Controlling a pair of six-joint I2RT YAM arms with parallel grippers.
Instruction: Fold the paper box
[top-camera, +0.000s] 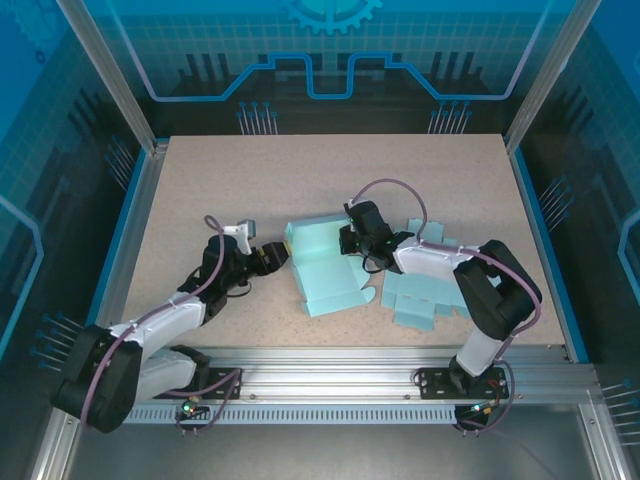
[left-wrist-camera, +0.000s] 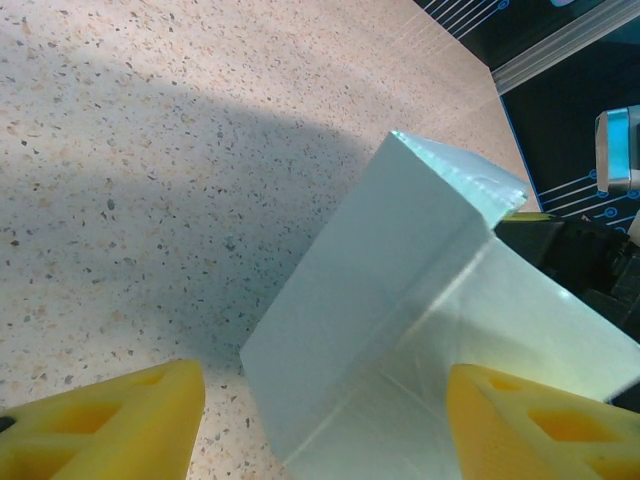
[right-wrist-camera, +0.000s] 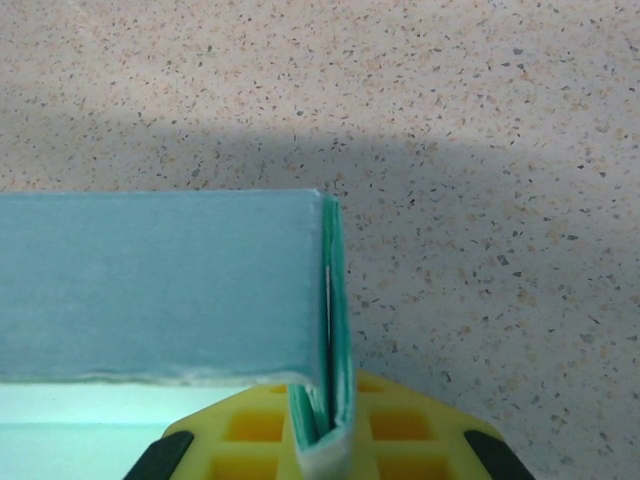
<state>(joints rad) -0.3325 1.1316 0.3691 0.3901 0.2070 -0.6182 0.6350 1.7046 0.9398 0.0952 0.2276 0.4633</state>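
The paper box (top-camera: 322, 268) is a light blue card box, partly folded, lying in the middle of the table with its far wall raised. My right gripper (top-camera: 352, 240) is shut on the box's right wall. In the right wrist view, that doubled wall (right-wrist-camera: 335, 300) stands pinched between the yellow fingers of the right gripper (right-wrist-camera: 325, 440). My left gripper (top-camera: 276, 258) is at the box's left side and open. In the left wrist view, a raised corner of the box (left-wrist-camera: 400, 300) sits between the wide-apart fingers (left-wrist-camera: 110, 425) of the left gripper (left-wrist-camera: 325, 430), and the left finger is clear of the card.
A second flat blue card blank (top-camera: 418, 296) lies on the table under my right arm. The speckled tabletop (top-camera: 300, 180) stretches away behind the box. An aluminium rail (top-camera: 350, 362) runs along the near edge, and frame posts stand at the sides.
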